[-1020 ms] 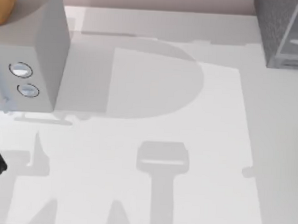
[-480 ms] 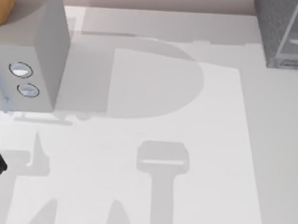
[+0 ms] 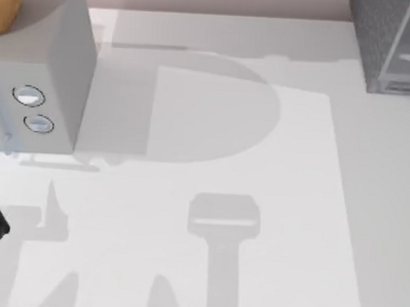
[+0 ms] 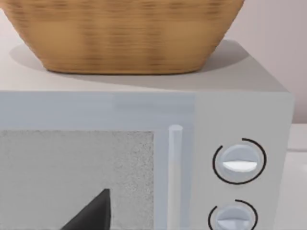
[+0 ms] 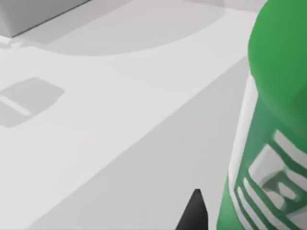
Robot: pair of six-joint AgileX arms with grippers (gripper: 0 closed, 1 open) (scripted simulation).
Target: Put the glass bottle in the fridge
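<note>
Glass bottle [image 5: 268, 143] close beside right hand's fingertip [image 5: 194, 213].

No word, number or brand can be read anywhere. The glass bottle [image 5: 268, 143], seen close in the right wrist view, carries a label of white bars and blocky shapes on green, cut off at the picture's edge and not legible as letters. The light grey box [image 4: 144, 158] with two round dials [image 4: 239, 162] bears only dark arcs around each dial, with no figures beside them. The fridge [image 3: 393, 43] at the surface's far right corner shows no lettering.
</note>
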